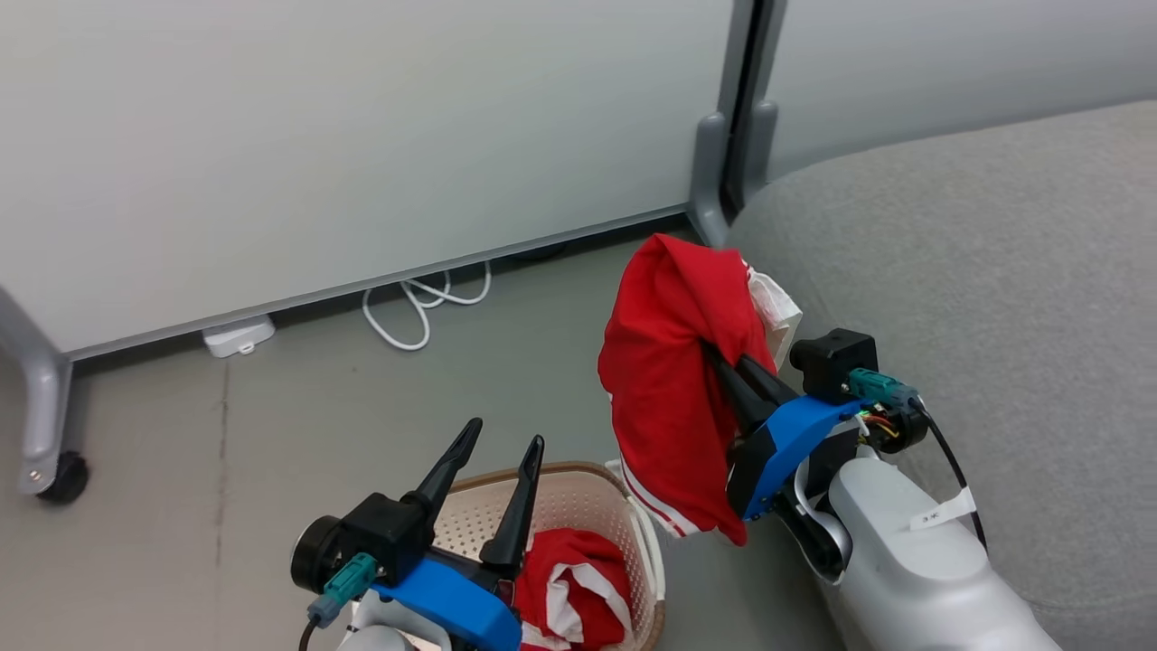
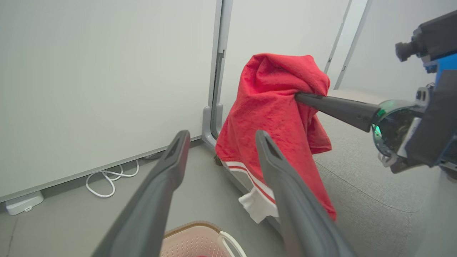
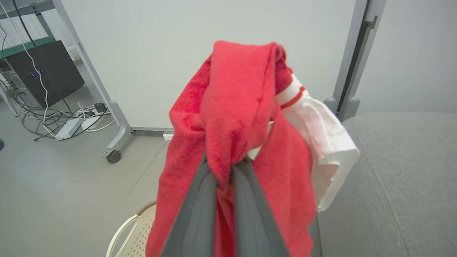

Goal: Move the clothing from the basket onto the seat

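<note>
My right gripper (image 1: 719, 357) is shut on a red garment with white stripes (image 1: 673, 380), which hangs in the air from the fingertips beside the grey seat's (image 1: 976, 271) left edge. The same garment (image 3: 232, 142) is pinched between the two dark fingers in the right wrist view, and it drapes off the right gripper (image 2: 298, 96) in the left wrist view. A second red and white garment (image 1: 578, 588) lies in the cream basket (image 1: 578, 506) at the bottom. My left gripper (image 1: 506, 434) stands open over the basket's far rim, holding nothing.
White partition panels on grey wheeled feet (image 1: 45, 434) stand behind. A white cable (image 1: 425, 307) and a power adapter (image 1: 237, 336) lie on the grey floor by the wall. More cables and a dark box (image 3: 46, 71) sit at the far left.
</note>
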Motion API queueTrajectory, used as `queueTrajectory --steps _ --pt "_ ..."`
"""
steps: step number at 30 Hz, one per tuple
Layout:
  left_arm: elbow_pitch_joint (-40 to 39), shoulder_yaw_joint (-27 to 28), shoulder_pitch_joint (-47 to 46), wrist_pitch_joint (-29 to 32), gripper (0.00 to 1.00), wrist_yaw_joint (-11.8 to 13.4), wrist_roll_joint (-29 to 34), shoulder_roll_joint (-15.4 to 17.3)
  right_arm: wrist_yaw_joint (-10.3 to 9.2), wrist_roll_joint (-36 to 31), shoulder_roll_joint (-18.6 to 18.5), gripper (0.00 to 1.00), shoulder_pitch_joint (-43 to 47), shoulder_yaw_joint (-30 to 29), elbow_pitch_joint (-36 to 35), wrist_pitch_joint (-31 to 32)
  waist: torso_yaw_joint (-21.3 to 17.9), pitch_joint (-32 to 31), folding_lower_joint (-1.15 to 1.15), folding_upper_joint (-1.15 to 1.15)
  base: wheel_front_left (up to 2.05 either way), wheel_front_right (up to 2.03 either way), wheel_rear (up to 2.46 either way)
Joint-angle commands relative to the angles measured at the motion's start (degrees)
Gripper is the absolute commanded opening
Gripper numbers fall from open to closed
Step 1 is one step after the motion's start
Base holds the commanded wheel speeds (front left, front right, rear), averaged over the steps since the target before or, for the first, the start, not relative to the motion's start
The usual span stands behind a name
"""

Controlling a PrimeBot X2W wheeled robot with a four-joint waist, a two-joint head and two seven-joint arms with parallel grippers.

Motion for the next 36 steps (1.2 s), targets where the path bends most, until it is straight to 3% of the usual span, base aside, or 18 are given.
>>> queueTrajectory --steps 1,13,23,36 --pt "-0.44 0.34 -0.14 -0.28 1.0 -0.05 0.31 0.15 0.01 -0.22 -0.27 0.0 0.37 -0.08 -0.44 -0.36 -3.81 0.73 0.0 0.0 0.0 0.0 0.0" --pt "-0.56 0.35 -1.04 -0.28 1.0 -0.05 0.93 0.22 0.02 -0.51 -0.74 0.0 1.08 -1.53 -1.78 -0.24 -14.43 2.11 0.0 0.0 0.0 0.0 0.0" --pt "-1.04 0.95 -1.25 -0.28 1.0 -0.05 1.44 1.19 0.02 -1.06 -0.51 0.0 2.34 -3.49 -3.25 -0.3 -20.87 3.45 0.0 0.0 0.0 0.0 0.0" --pt "-1.35 -0.17 -2.22 -0.28 1.0 -0.05 1.58 1.96 0.02 -0.84 -0.14 0.0 2.6 -6.06 -4.16 0.04 -21.39 5.49 0.0 0.0 0.0 0.0 0.0"
